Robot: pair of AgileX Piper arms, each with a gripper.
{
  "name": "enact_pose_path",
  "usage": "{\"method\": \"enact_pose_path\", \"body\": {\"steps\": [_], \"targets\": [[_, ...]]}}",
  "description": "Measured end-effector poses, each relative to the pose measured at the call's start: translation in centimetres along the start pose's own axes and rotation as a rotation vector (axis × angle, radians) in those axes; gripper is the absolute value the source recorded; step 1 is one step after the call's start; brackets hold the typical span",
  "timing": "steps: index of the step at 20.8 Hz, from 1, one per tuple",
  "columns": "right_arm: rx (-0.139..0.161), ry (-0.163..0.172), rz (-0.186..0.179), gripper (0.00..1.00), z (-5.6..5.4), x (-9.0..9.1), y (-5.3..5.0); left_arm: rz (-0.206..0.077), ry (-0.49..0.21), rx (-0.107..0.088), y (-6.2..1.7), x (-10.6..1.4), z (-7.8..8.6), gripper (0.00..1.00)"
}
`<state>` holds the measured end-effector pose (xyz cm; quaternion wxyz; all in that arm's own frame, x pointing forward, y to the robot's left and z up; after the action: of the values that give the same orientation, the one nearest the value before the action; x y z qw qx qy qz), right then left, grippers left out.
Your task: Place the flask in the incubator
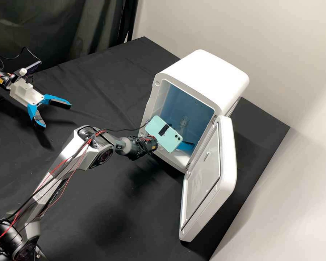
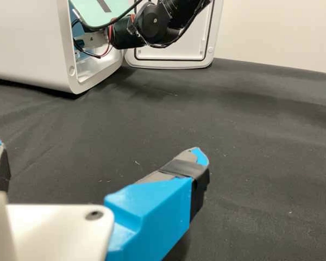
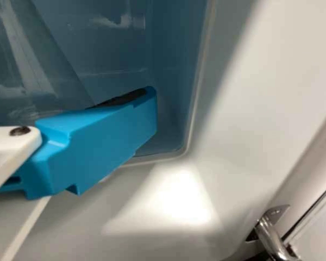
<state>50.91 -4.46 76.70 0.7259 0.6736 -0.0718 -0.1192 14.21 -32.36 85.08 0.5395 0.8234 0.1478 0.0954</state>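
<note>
Both arms at the bench (image 1: pixel 134 217); the incubator (image 1: pixel 206 72) stands by the far right edge, mouth turned toward me, which gives my right arm a straight line in; its door (image 1: pixel 210 174) hangs wide open on the near side, well out of that line.

Right pincer (image 1: pixel 187 146) is inside the blue chamber, low, close to the floor and the near wall; the mint phone (image 1: pixel 164 133) strapped on that wrist sits just at the opening and covers much of what lies behind it; this pincer is wide apart, clamped on nothing.

The flask (image 1: pixel 184 122), clear glass and faint, shows inside the chamber toward the back wall, upright as far as I can judge; whether it touches the pincer or stands free is hidden.

Left pincer (image 1: pixel 56 115) hovers over the far left of the bench, well apart from the incubator, spread wide and holding nothing; parked there, I judge, so it does not cross the right arm.

Judgement: the task is at the setting-down step or just past it; the exit should be gentle and straight back, since a wrist that bulky could clip the door frame or tip the glass.
</note>
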Motion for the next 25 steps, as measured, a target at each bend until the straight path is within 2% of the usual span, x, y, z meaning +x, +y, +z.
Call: {"method": "enact_pose_path", "body": {"steps": [12, 19, 23, 25], "targets": [[0.000, -0.002, -0.003, 1.00, 0.1, 0.0, -0.1, 0.000, 0.000, 0.000, 0.00, 0.0, 0.0, 1.00], [-0.002, -0.007, 0.002, 1.00, 0.5, 0.1, 0.2, 0.000, 0.000, 0.000, 0.00, 0.0, 0.0, 1.00], [0.023, -0.005, -0.012, 1.00, 1.0, -0.4, 0.0, 0.000, 0.000, 0.000, 0.00, 0.0, 0.0, 1.00], [0.045, -0.005, -0.022, 1.00, 1.4, -1.3, 0.0, 0.000, 0.000, 0.000, 0.00, 0.0, 0.0, 1.00]]}}
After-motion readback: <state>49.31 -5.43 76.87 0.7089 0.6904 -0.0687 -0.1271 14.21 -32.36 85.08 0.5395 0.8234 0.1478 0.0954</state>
